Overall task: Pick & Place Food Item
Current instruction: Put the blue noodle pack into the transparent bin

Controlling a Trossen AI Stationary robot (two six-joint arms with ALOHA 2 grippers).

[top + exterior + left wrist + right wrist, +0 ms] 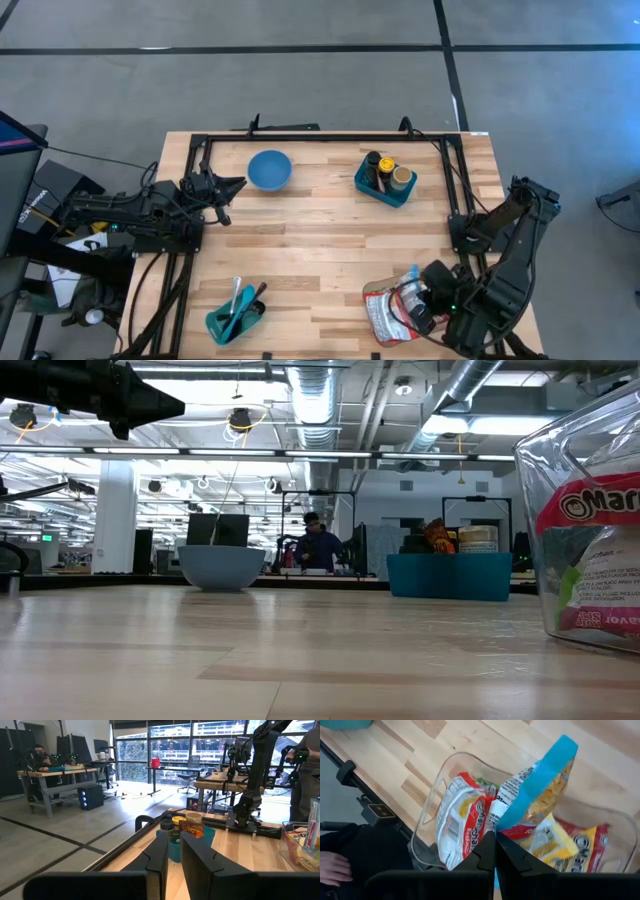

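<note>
At near right, your right gripper [494,851] hung over the bin [427,812], fingers shut on a packet [532,782]; the bowl [269,168] lay far-left, nearer your narrow-fingered left gripper [236,186].

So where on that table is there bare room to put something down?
The widest bare wood is mid-table, between the blue bowl, the teal jar bin, the utensil holder and the clear snack bin. It is crowded at the snack bin, where the right gripper sits.
</note>
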